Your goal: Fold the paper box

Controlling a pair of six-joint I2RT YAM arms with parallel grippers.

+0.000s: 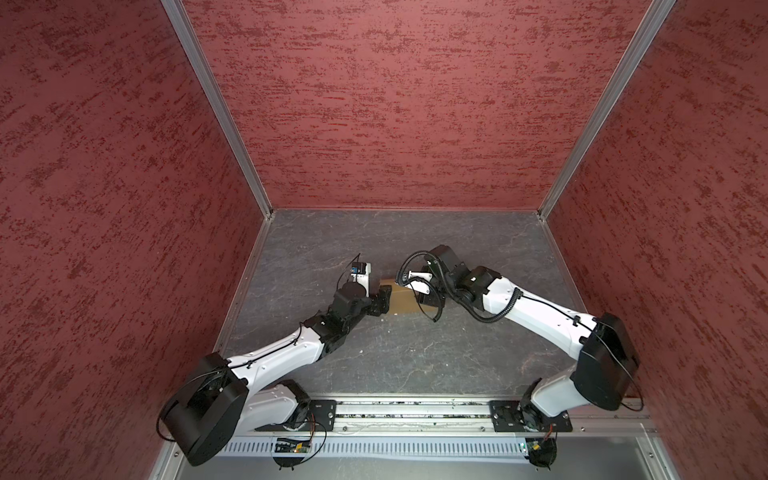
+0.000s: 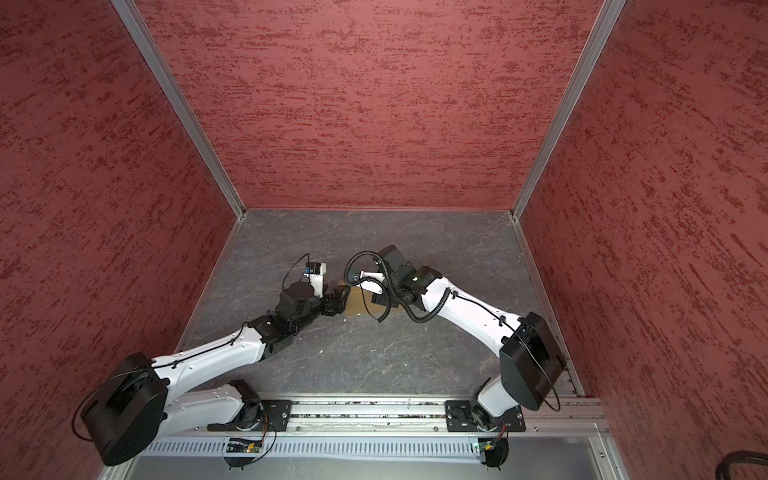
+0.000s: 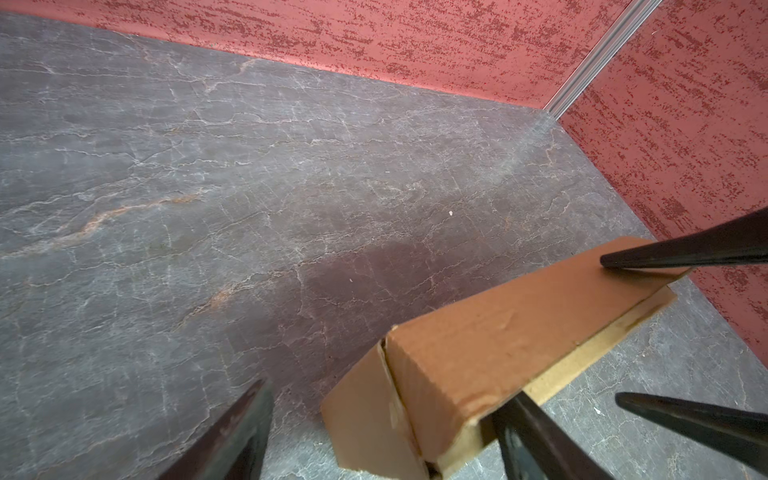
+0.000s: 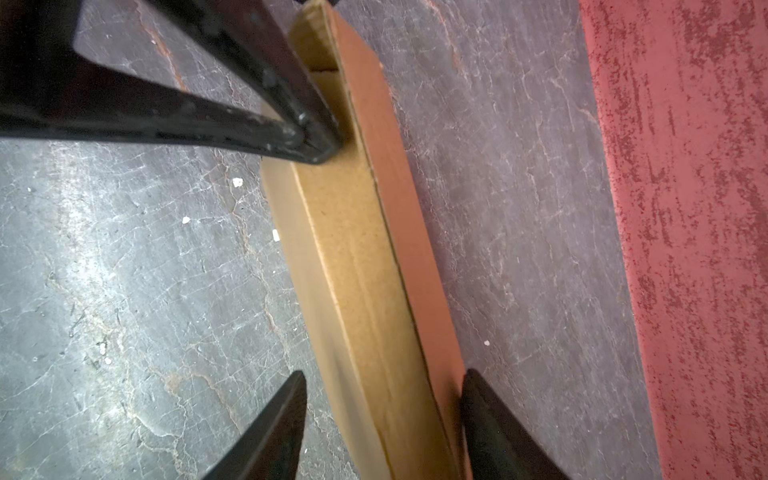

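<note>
The cardboard box (image 1: pixel 401 301) sits near the middle of the grey stone-patterned worktop (image 1: pixel 415 353), caught between the two arms, and from above I can see little of it. In both top views only a small brown patch shows, with the wrists and a loop of black cable covering the rest. The left pincer (image 1: pixel 384 301) meets the box's left end and the right pincer (image 1: pixel 428 297) comes down over its right end. The left wrist view shows the box (image 3: pixel 498 332) closed up into a long shallow block, its corner cut off by the frame edge. The left pincer (image 3: pixel 390 390) stands wide apart. One of its fingers (image 3: pixel 536 440) rests against the box's side and the other is clear of it, so nothing is clamped. Further along, one finger (image 3: pixel 665 257) of the right arm touches the box's upper face. In the right wrist view the right pincer (image 4: pixel 384 374) straddles the box (image 4: pixel 357 249) with its jaws apart. One finger (image 4: pixel 494 428) is against the cardboard edge, while the other (image 4: pixel 274 428) seems to stand just off it. The nearest part of the box is blurred, so I cannot tell whether the box lies flat on the worktop or is tipped up a little. Red textured walls (image 1: pixel 395 104) close in the space.
</note>
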